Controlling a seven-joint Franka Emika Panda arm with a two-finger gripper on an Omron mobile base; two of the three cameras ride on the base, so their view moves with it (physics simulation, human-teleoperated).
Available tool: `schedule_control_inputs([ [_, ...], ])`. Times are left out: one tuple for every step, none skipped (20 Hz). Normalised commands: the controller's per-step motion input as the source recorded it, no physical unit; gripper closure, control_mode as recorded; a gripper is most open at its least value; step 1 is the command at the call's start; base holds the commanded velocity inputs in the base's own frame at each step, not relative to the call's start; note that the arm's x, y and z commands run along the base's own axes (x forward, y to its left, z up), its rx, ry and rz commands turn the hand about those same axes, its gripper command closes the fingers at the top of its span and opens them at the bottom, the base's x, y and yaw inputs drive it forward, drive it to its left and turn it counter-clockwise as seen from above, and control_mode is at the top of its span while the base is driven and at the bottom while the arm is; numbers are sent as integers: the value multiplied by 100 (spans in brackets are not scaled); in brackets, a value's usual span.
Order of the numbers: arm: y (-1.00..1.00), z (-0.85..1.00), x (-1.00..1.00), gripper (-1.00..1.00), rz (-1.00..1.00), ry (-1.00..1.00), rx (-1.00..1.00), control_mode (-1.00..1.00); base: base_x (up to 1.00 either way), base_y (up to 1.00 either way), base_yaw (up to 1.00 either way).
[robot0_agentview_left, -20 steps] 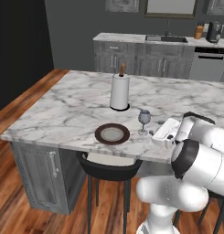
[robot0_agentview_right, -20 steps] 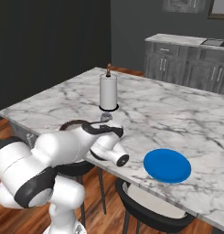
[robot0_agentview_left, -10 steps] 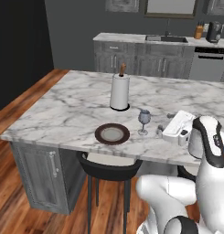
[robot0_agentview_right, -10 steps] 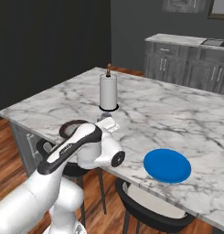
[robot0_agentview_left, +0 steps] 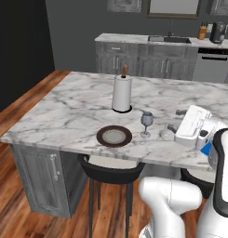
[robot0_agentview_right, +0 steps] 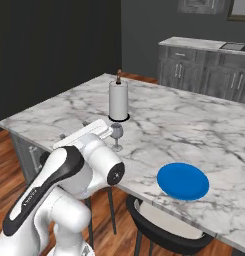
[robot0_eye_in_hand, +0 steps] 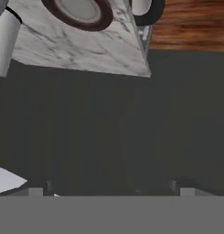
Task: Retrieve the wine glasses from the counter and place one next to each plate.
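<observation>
Wine glass (robot0_agentview_left: 146,122), small, clear and stemmed, stands upright on the white grey-veined marble island top (robot0_agentview_left: 69,116) near its front edge, just right of the brown-rimmed, grey-centred plate (robot0_agentview_left: 114,136), as half a second ago. Since then I have seen the arm straighten up and its white hand lift. My gripper (robot0_agentview_left: 175,120) now hovers right of the glass, apart from it, fingers spread wide, holding nothing. A solid blue round plate (robot0_agentview_right: 183,180) lies further along that edge; the white paper towel roll (robot0_agentview_left: 122,93) stands behind.
</observation>
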Motion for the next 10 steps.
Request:
schedule_control_inputs([
  [9, 74, -89, -100, 23, -17, 0, -100, 0, 0, 0],
  [0, 79, -94, -100, 24, -18, 1, -100, 0, 0, 0],
  [1, 78, -94, -100, 24, -19, 1, -100, 0, 0, 0],
  [0, 79, -96, -100, 24, -19, 1, -100, 0, 0, 0],
  [11, 74, -96, -100, 24, -17, 1, -100, 0, 0, 0],
  [19, 69, -100, -100, 25, -18, 1, -100, 0, 0, 0],
  [25, 64, -99, -100, 25, -20, 0, -100, 0, 0, 0],
  [28, 55, -100, -100, 24, -22, 0, -100, 0, 0, 0],
  [33, 39, -100, -100, 23, -20, 1, -100, 0, 0, 0],
  [49, 25, -100, -100, 23, -17, 2, -100, 0, 0, 0],
])
